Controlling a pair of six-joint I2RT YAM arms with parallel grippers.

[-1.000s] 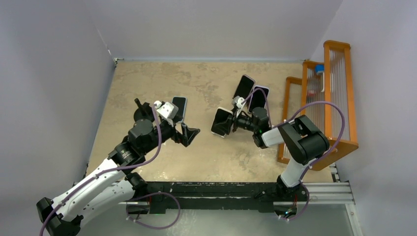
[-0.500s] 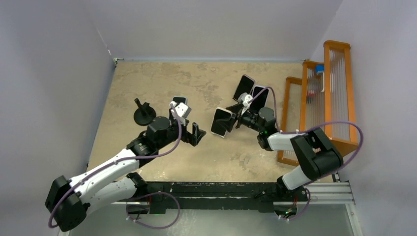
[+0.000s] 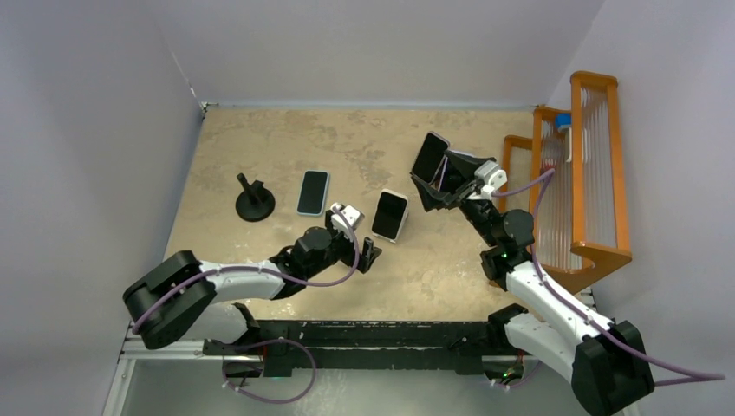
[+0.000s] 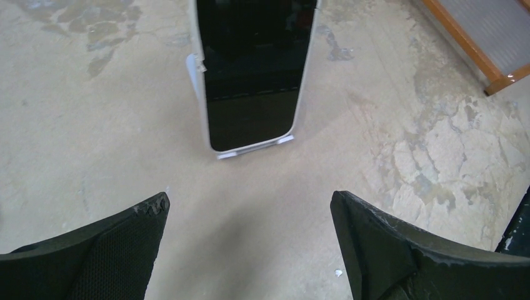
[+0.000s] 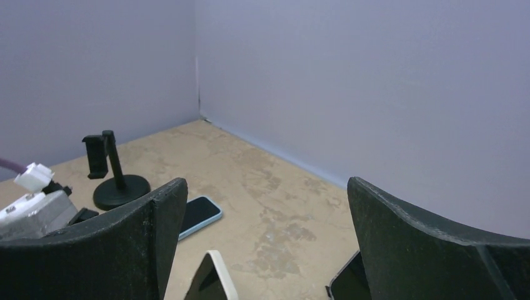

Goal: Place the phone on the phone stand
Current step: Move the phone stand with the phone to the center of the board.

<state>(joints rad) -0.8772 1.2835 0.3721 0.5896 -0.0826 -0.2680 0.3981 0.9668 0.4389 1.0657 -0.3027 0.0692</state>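
A black phone stand (image 3: 254, 201) with an upright post stands at the left of the table; it also shows in the right wrist view (image 5: 115, 178). A blue-cased phone (image 3: 313, 191) lies flat beside it, also in the right wrist view (image 5: 199, 215). A white-cased phone (image 3: 390, 215) leans on a small white stand, and fills the top of the left wrist view (image 4: 253, 69). My left gripper (image 3: 367, 256) is open and empty, low over the table just in front of that phone (image 4: 250, 206). My right gripper (image 3: 438, 178) is open and empty, raised near a dark phone (image 3: 430, 156).
An orange slatted rack (image 3: 598, 173) stands along the right wall. The dark phone's corner shows at the bottom of the right wrist view (image 5: 347, 284). Grey walls close the table at the back and left.
My left arm swung right and dropped low, off the black stand and blue phone, to face the white-cased phone. My right gripper pulled back up and right, away from that phone.
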